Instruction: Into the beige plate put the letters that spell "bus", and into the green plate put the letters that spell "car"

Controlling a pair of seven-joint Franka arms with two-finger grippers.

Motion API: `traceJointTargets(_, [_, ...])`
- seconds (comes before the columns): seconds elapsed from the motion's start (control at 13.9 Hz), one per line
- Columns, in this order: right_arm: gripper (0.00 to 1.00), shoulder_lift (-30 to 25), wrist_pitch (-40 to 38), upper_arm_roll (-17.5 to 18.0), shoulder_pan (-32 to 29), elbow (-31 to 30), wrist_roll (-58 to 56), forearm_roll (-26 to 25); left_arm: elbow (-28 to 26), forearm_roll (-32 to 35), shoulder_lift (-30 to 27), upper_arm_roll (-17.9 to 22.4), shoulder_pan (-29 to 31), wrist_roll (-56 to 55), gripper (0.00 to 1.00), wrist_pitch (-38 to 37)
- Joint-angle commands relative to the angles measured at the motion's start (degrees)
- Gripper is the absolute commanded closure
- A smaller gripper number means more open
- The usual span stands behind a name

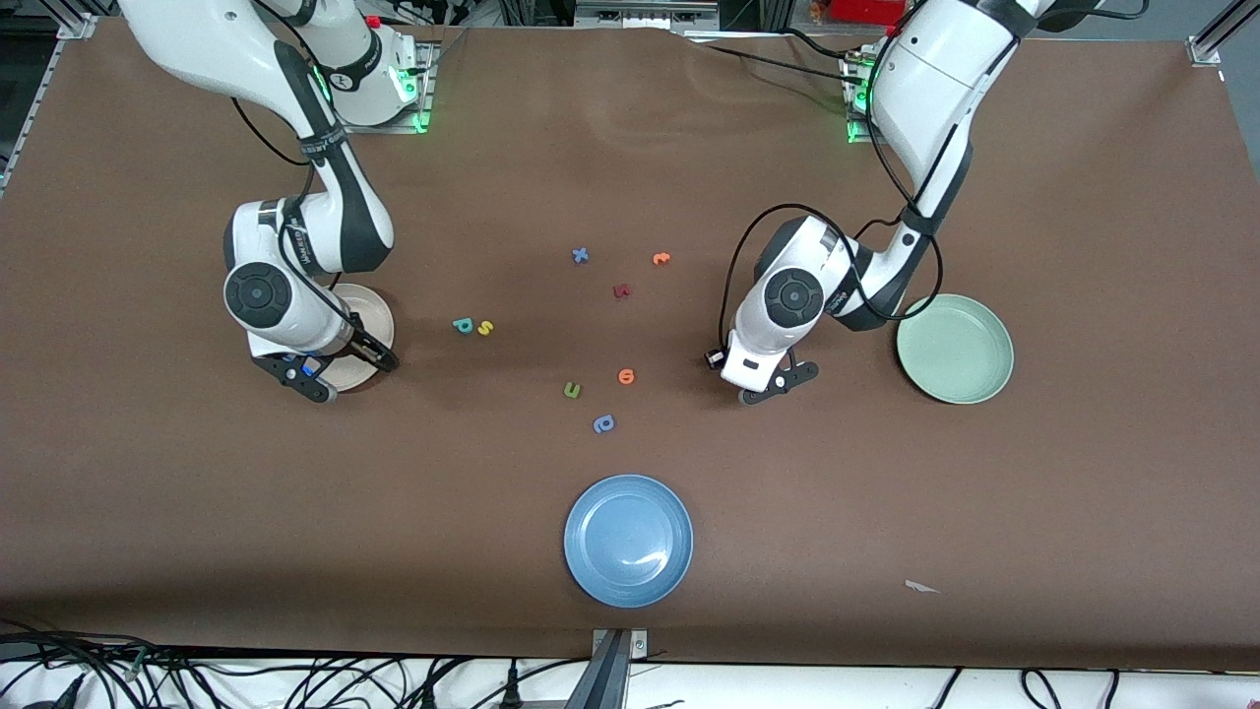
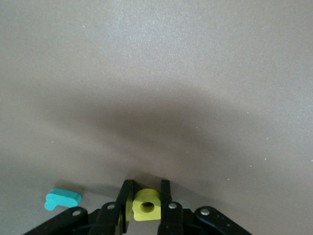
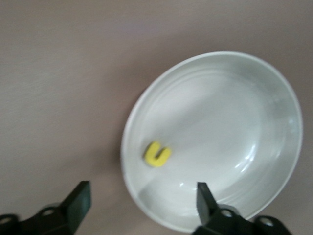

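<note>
Over the beige plate [image 3: 274,98], right gripper [image 3: 142,203] hangs with jaws wide, empty; yellow "u" [image 3: 157,154] lies in that plate. Left gripper [image 2: 146,203], low at the table between the green plate [image 1: 955,349] and orange letter [image 1: 626,376], pinches the yellow "a" [image 2: 146,205]; probably the teal "r" [image 2: 62,198] beside it.

Table is carrying three plates: beige plate [image 3: 274,98], green plate [image 1: 955,350], blue plate [image 1: 630,542]. Eleven letters [image 1: 581,256] are showing.

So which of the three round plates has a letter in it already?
The cream-beige plate under the open right gripper: a yellow "u" lies in it. The pale green plate and blue plate hold nothing.
</note>
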Motion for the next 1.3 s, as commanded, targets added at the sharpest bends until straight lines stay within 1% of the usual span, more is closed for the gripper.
traceJointTargets(0.0, [0.0, -0.21, -0.92, 5.12, 0.57, 1.22, 11.13, 0.04, 0.59, 1.37, 0.89, 0.38, -0.2, -1.16, 0.82, -0.35])
traceJointTargets(0.07, [0.01, 0.23, -0.31, 6.79, 1.44, 1.22, 16.23, 0.04, 1.03, 1.37, 0.63, 0.38, 0.06, -1.16, 0.82, -0.61])
traceJointTargets(0.29, [0.17, 0.33, 5.21, 7.25, 3.37, -1.93, 27.67, 0.04, 2.18, 1.37, 0.28, 0.38, 0.41, -0.99, 0.81, -1.75])
traceJointTargets(0.36, [0.27, -0.02, 7.5, 7.25, 3.38, -3.95, 30.14, 0.04, 2.18, 1.37, -0.25, 0.38, 1.02, -0.73, 0.81, -1.93])
traceJointTargets(0.43, [0.32, -0.46, 9.61, 7.34, 3.47, -5.88, 30.86, 0.04, 2.35, 1.28, -1.12, 0.3, 1.9, -0.29, 0.81, -3.24])
traceJointTargets(0.5, [0.35, -0.81, 11.63, 7.68, 3.38, -7.64, 31.39, 0.04, 2.96, 1.11, -2.35, 0.3, 2.87, 0.59, 0.81, -5.6])
traceJointTargets(0.72, [0.35, -0.47, 18.32, 8.92, 3.47, -11.43, 34.47, 0.04, 7.87, 0.32, -4.64, -0.05, 6.73, 5.76, 0.81, -17.88])
traceJointTargets(0.86, [0.35, -0.47, 18.6, 9.09, 3.47, -11.97, 34.74, 0.04, 10.78, -2.83, -6.22, 0.12, 10.42, 14.17, 0.81, -27.73])
traceJointTargets(1.08, [0.35, 0.15, 19.56, 9.18, 3.47, -11.97, 34.82, 0.04, 10.97, -2.85, -9.21, 0.29, 17.53, 25.52, 0.81, -38.11])
traceJointTargets(1.22, [0.47, 0.94, 19.82, 9.27, 3.91, -11.97, 34.74, 0.04, 10.53, -0.93, -9.3, 0.65, 21.31, 31.68, 0.81, -42.43])
